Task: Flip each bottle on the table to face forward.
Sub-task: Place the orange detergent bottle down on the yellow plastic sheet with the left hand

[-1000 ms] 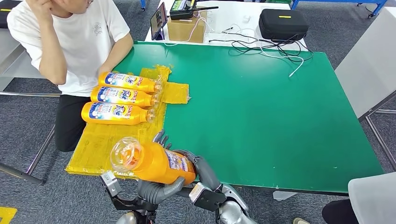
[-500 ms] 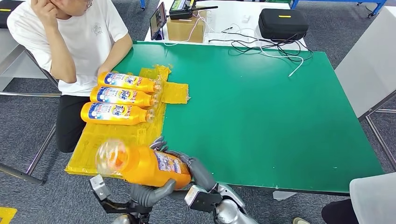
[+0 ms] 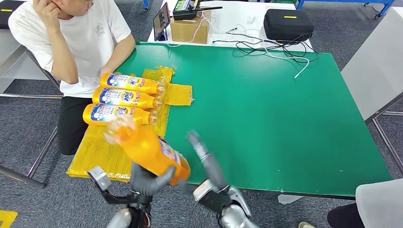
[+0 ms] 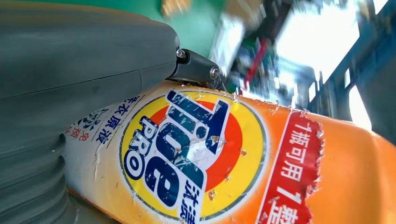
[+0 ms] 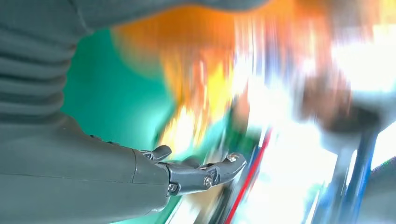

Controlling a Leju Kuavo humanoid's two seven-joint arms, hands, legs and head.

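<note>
Orange bottle (image 3: 148,149) sat tilted in the left hand (image 3: 145,179), gripped above the near edge of the green table (image 3: 266,109). Beside it, the right hand (image 3: 204,159) was released, fingers extended and holding nothing.

Two silver arms, rounded metallic shells at the forearms, dark joint blocks at the wrists. Left hand (image 3: 148,180): grey, thick moulded thumb, smooth matte casing. Small pale square module on a black bracket beside the left wrist. Right hand (image 3: 202,154): grey palm cover, darker slim fingers (image 5: 219,170), blurred in the head view. Similar pale module at the right wrist. Close up at the left wrist: grey ribbed cover (image 4: 28,177), broad grey shell with a fine seam line, dark metal link with two bright screws (image 4: 214,72). Close up at the right wrist: same ribbed grey cover, dark segmented fingers, small silver screws at the knuckles.
</note>
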